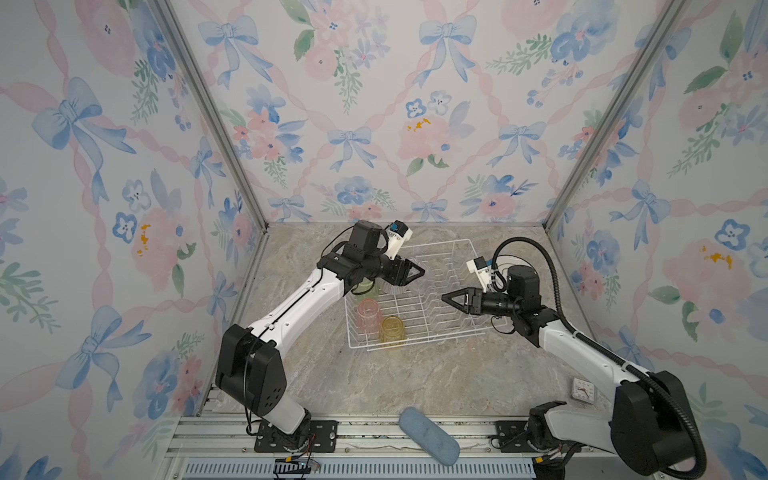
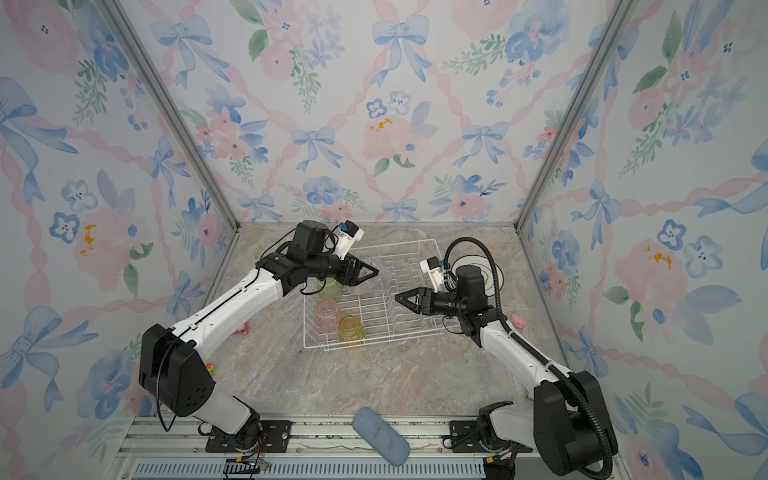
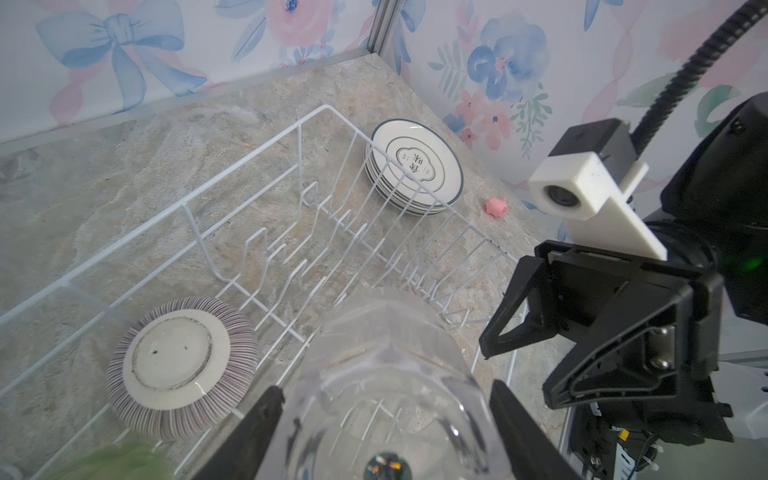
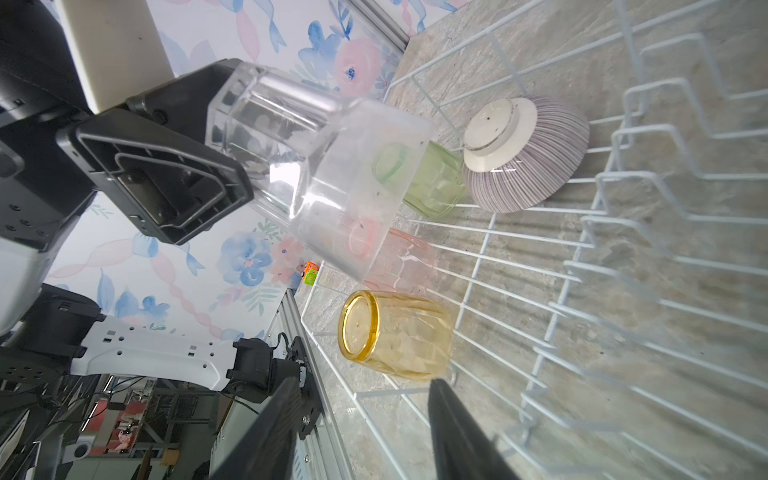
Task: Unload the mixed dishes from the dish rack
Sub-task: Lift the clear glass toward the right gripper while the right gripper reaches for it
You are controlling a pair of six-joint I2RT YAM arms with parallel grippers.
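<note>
Left hand (image 3: 384, 392) grips the clear tumbler (image 4: 316, 166) by its thick base above the rack (image 1: 419, 309). It lies sideways, mouth toward the right hand (image 1: 446, 298), which is open and empty. The tumbler is faceted and translucent.

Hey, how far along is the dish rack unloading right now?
Done: the stack of plates sits on the table outside the dish rack. In hand: the left gripper holds the clear tumbler in the air over the rack; the right gripper is open and empty. Left inside: the green tumbler, pink tumbler, yellow tumbler and the upside-down striped bowl.
</note>
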